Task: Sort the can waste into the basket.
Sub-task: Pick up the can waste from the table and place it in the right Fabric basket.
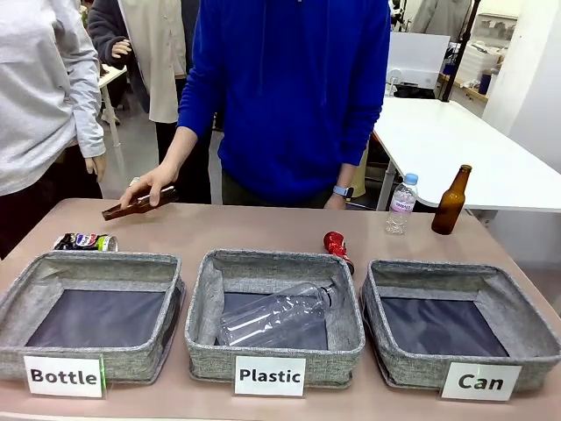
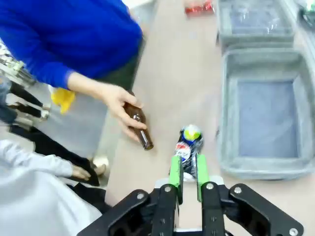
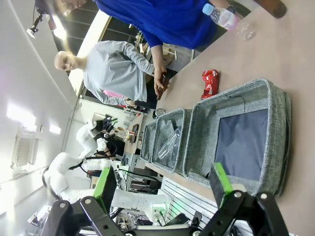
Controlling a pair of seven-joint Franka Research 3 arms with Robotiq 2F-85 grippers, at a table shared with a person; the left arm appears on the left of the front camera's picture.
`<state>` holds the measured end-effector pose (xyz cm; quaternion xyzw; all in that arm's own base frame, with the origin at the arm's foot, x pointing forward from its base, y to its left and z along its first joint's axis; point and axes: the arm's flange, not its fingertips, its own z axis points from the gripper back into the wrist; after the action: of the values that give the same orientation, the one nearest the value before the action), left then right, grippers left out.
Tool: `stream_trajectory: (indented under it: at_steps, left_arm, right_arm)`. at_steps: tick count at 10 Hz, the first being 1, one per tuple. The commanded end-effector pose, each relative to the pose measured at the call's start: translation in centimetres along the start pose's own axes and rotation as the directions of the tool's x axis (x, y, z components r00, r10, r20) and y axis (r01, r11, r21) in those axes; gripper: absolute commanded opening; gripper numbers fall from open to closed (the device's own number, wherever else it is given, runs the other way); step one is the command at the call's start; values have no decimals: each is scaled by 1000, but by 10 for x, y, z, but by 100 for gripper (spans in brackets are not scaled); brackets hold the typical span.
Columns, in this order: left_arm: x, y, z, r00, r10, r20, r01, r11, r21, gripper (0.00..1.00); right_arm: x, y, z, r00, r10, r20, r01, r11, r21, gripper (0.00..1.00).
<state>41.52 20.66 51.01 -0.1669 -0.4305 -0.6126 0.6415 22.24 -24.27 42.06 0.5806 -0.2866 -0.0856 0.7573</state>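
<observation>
Left gripper [image 2: 188, 158]: hanging over the table, aimed down at the silver-dark can [image 2: 188, 145] — green pads only a little way apart, nothing held.
Right gripper [image 3: 161, 168]: up in the air short of the Can basket [image 3: 281, 142], pads spread wide, nothing between them.
Person's hand [image 1: 151, 186]: down at the table, fingers wrapped on a brown bottle [image 1: 140, 203] lying on its side, at 1 o'clock from the silver-dark can.
Writing: white labels on the basket fronts — "Bottle" on the left, "Plastic" in the middle, "Can" on the right. Print on the cans too small to read.
Look of the silver-dark can: squashed, lying on its side, red, white and blue print, a green spot at one end.
Place of the silver-dark can: on the table at 12 o'clock from the Bottle basket [image 1: 88, 260], just beside its back wall.
Look of the red can [image 1: 336, 246]: shiny and crushed.
Place of the red can: on the table at 11 o'clock from the Can basket, by its back corner.
Can basket: grey cloth walls, dark floor.
Plastic basket [image 1: 263, 260]: a clear plastic bottle [image 1: 280, 316] lying inside.
Far side: a small water bottle [image 1: 402, 203] and an upright brown bottle [image 1: 451, 200], at 12 o'clock from the Can basket.
</observation>
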Motion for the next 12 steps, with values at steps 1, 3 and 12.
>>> stream_trajectory:
  at_steps: [1, 3, 12]
  left_arm:
    - [-45, -27, 23, 976, 86, 202, -92, 996, 21, 92]
    - [-75, -59, 68, 933, 159, 324, -198, 976, 88, 100]
    - [-130, -79, 85, 874, 263, 408, -327, 940, 96, 100]
  right_arm:
    - [3, 1, 1, 999, 29, 17, -29, 999, 19, 100]
    - [3, 1, 1, 999, 29, 17, -29, 999, 19, 100]
    - [3, 1, 1, 999, 29, 17, -29, 999, 19, 100]
